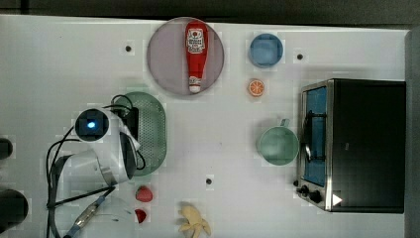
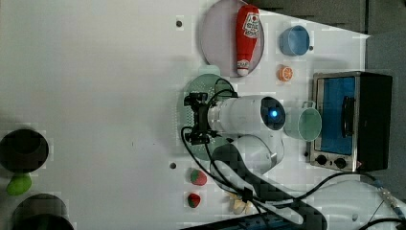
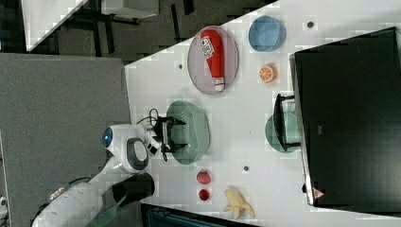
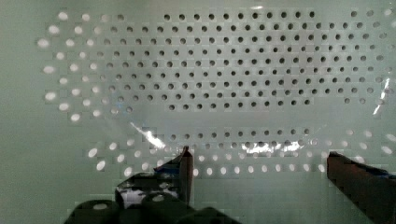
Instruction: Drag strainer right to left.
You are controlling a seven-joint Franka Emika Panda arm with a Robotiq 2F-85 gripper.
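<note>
The strainer (image 1: 151,130) is a pale mint-green oval colander with a holed bottom, lying on the white table toward the top view's left. My gripper (image 3: 182,134) hangs over its inside, fingers spread wide with nothing between them. In the wrist view the strainer's dotted floor (image 4: 210,70) lies close below, and the gripper (image 4: 261,163) shows one dark fingertip on each side, wide apart. The left view has the gripper (image 2: 192,119) over the strainer (image 2: 207,84), with the arm covering much of the bowl.
A grey plate (image 1: 166,59) bearing a ketchup bottle (image 1: 196,54) lies just beyond the strainer. Nearby are a blue bowl (image 1: 266,50), an orange half (image 1: 256,87), a mint cup (image 1: 278,145) beside a toaster oven (image 1: 356,144), two strawberries (image 1: 143,194) and a banana (image 1: 194,221).
</note>
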